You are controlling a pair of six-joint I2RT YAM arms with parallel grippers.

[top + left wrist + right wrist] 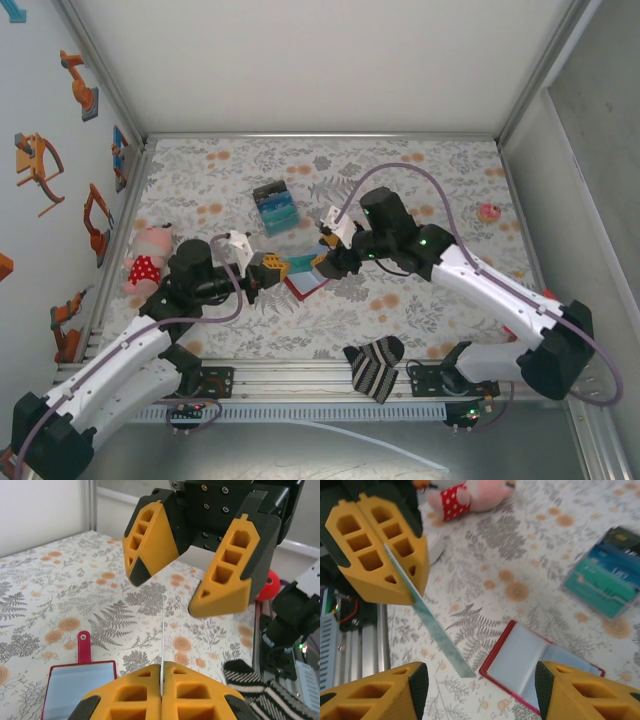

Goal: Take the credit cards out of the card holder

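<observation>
Table: floral cover.
Right claw: spread wide, holding nothing, over the card holder.
Left claw: clamped on one credit card, off the table.
Card holder: lying open mid-table.
Credit cards: stacked farther back, apart.

Holder: red folding wallet, lying open and flat on the table.
Holder inside: blue-grey, facing up; short red tab sticks out from one edge.
Held card: thin and pale teal, seen edge-on, out of the holder and off the table, clamped between the closed fingers of the left gripper.
Card stack: teal to blue cards overlapped in a pile, flat on the table, apart from the holder on its far side.
</observation>
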